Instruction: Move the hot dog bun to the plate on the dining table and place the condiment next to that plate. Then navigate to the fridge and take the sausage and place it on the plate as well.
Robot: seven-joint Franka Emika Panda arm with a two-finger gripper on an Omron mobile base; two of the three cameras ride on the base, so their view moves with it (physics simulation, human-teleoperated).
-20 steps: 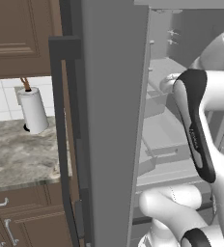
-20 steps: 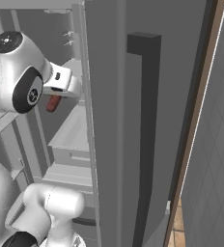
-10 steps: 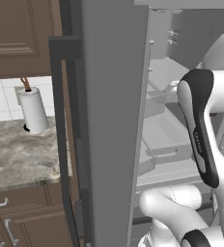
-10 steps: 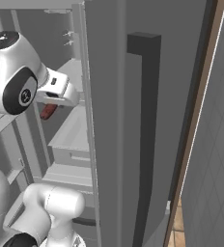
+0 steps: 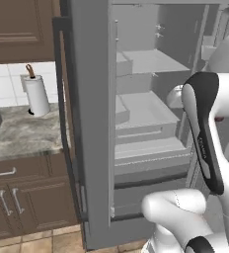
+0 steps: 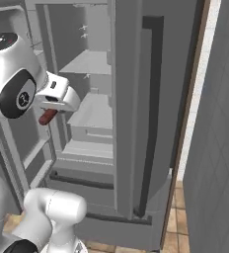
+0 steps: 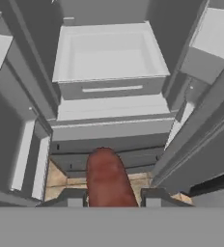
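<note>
gripper [image 7: 109,198] clenched on the sausage [image 7: 108,178] | held out in front of the open fridge [image 5: 136,123] | empty drawer [image 7: 106,55] beyond it, inside

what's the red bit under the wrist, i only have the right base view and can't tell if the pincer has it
Observer: It's the sausage. The hand view shows it sticking out between the two fingertips of the pincer, which is shut on it.
Operator: is it clear of the shelves
Observer: Yes. In the hand view the white drawer sits well beyond the sausage's tip, with nothing touching it.
Operator: anything off to the left of the fridge
Observer: The left base view shows a marble counter beside the fridge, with a paper towel roll standing on it.
</note>
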